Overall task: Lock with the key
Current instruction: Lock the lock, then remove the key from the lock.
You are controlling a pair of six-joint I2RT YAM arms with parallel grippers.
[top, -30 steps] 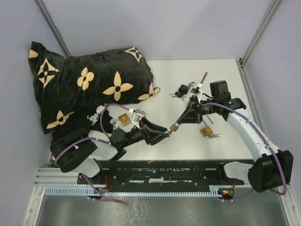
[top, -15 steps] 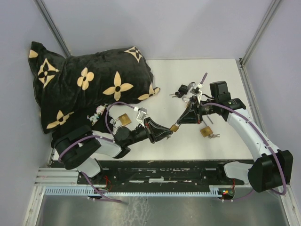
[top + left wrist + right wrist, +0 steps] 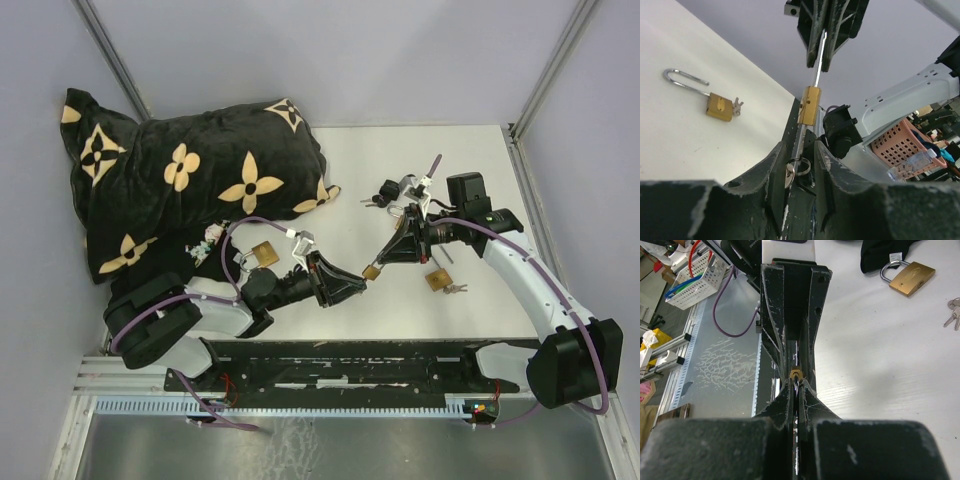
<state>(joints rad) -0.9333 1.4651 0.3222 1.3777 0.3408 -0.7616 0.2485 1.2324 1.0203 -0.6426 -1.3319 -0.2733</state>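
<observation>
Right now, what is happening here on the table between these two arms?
The right hand holds a small brass padlock by its shackle, off the table. The left hand meets it from the opposite side, with the key between its fingers, lined up with the lock's keyhole end. Whether the key is gripped firmly or already inserted is not clear.

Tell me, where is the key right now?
In the left wrist view, the key sits between the fingers of the left gripper, just below the brass padlock that the right gripper holds up.
</observation>
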